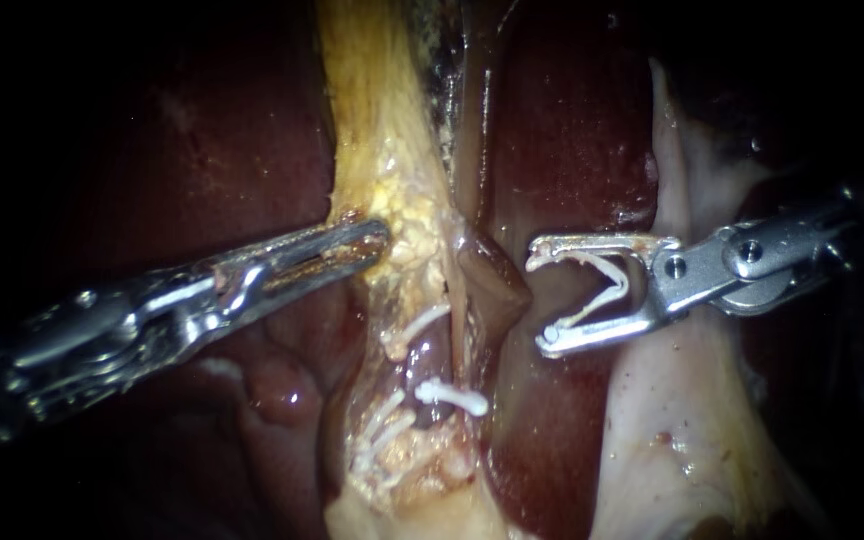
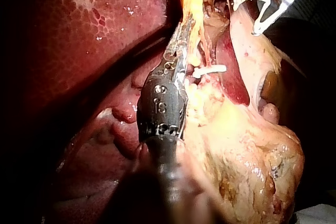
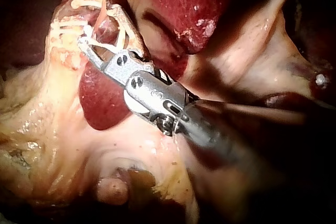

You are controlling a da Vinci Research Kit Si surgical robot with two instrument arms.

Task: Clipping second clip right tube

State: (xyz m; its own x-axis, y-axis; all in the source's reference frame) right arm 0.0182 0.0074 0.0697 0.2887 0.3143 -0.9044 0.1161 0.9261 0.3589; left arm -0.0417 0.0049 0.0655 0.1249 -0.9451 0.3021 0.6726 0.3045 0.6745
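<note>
Here right instrument carries white clip — just short of tube.

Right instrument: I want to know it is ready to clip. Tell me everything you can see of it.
The right instrument is shiny metal, its shaft entering from the right. Its two jaws stand wide apart, holding an open white clip whose legs lie along them. The tips point at the brown tube, seemingly just short of it.

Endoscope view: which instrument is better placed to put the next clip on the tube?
Right: the right instrument holds an open clip in its jaws, facing the tube nearby. The left instrument grips yellow tissue and carries no clip.
</note>
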